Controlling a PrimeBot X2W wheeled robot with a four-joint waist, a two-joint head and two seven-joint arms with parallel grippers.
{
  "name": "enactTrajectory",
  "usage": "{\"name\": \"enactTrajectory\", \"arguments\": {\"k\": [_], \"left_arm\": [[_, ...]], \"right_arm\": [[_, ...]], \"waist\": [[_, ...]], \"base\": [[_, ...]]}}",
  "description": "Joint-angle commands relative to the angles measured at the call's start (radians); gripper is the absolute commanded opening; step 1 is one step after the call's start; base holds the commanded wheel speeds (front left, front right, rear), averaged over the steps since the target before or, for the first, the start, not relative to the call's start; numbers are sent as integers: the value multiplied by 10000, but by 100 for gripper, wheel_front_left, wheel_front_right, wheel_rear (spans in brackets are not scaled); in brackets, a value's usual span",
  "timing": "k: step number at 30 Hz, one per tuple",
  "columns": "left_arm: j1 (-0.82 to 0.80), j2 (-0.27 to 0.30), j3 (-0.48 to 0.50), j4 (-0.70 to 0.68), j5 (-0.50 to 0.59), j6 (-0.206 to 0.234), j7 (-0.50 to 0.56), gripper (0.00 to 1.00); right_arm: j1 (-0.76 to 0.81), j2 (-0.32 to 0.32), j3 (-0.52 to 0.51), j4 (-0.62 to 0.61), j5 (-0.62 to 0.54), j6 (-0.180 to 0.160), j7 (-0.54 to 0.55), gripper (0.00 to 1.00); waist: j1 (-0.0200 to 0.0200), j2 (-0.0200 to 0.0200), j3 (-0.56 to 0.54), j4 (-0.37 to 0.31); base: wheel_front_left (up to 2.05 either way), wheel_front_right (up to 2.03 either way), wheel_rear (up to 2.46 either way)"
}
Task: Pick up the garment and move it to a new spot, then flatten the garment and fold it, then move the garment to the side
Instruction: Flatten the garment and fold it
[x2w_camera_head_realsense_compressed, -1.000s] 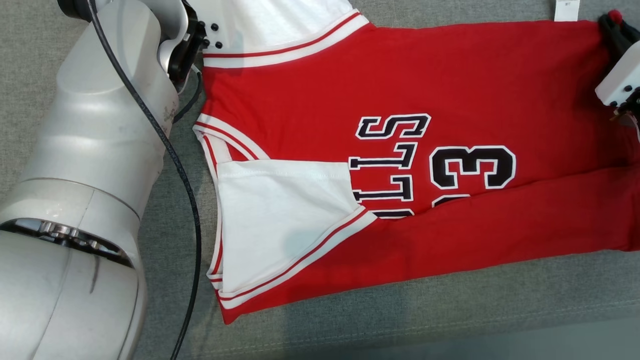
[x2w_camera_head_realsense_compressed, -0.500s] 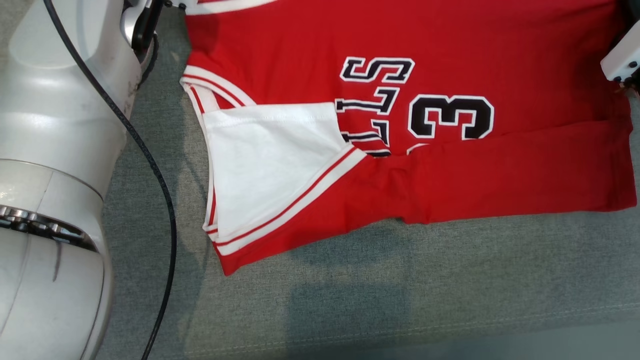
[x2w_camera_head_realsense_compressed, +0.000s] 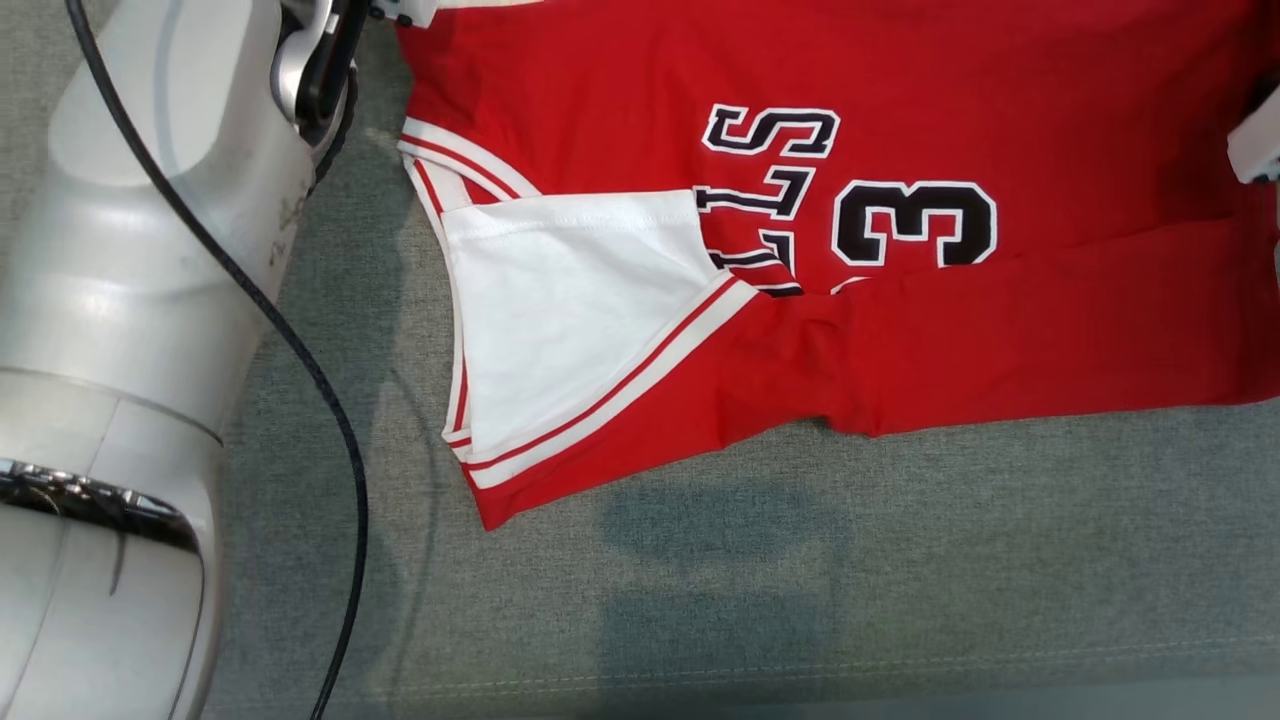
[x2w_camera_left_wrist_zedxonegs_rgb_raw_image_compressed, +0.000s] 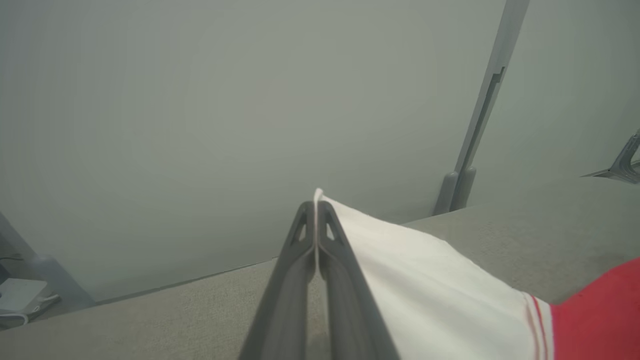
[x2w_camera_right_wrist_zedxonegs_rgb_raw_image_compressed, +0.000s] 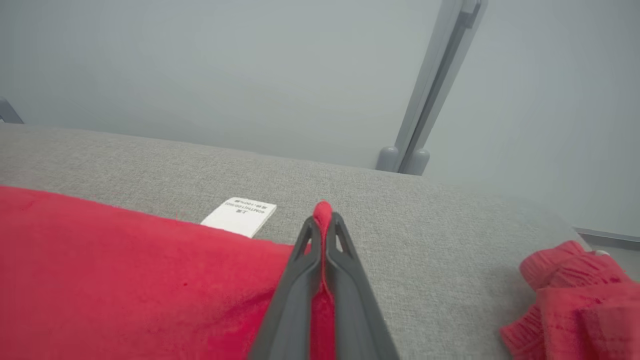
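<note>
The garment (x2w_camera_head_realsense_compressed: 1000, 340), a red jersey with white sleeves, lies spread across the grey padded surface (x2w_camera_head_realsense_compressed: 800, 600). Its collar end is to the left and its hem to the right. Its near long edge is folded over toward the far side, covering part of the lettering and number. The near white sleeve (x2w_camera_head_realsense_compressed: 570, 310) lies flat on the chest.

Your left gripper (x2w_camera_left_wrist_zedxonegs_rgb_raw_image_compressed: 316, 207) is clenched on the far sleeve. In the left wrist view the two dark fingers meet, with a thin edge of white fabric pinched between them and poking just past the tips. The white cloth drapes away to the right, down to the red body. In the head view your pale left forearm (x2w_camera_head_realsense_compressed: 150, 300) and its black cable (x2w_camera_head_realsense_compressed: 330, 400) fill the left side.

Your right gripper (x2w_camera_right_wrist_zedxonegs_rgb_raw_image_compressed: 323, 217) is likewise clamped shut on the garment. Red cloth is squeezed between the fingers, and a small bead of it bulges above the tips. A white label (x2w_camera_right_wrist_zedxonegs_rgb_raw_image_compressed: 240, 216) rests on the grey surface just left of those fingers, at the garment's far edge. A separate crumpled red cloth (x2w_camera_right_wrist_zedxonegs_rgb_raw_image_compressed: 570, 300) sits to the right, apart from the gripper.
</note>
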Motion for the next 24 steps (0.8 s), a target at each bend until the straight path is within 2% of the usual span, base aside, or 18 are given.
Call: {"name": "enactTrajectory", "arguments": {"k": [1,5,10,17,24], "left_arm": [[113,507,216,-498,53,14,-97,0],[1345,826,571,-2066,256,105,-99,0],[3050,1155,947,-3983,572,296,-99,0],[5522,1265,1038,-6436,797,702,-100,0],[7149,1523,1006,-7918,625,1174,77,0]], "right_arm": [[553,-326,21,-285,-120,-30,-179,0],[1287,-693,-526,-1326,-366,-30,-210,0],[2514,-839,-1316,-2492,-819,-30,-213,0],[4499,-880,-2555,-3818,-1244,-30,-215,0],[6027,-786,-3402,-4498,-1292,-30,-215,0]], "waist": [[0,0,-104,70],[0,0,-363,154],[0,0,-756,235],[0,0,-1415,545],[0,0,-1886,771]], "base": [[0,0,0],[0,0,0],[0,0,0],[0,0,0],[0,0,0]]}}
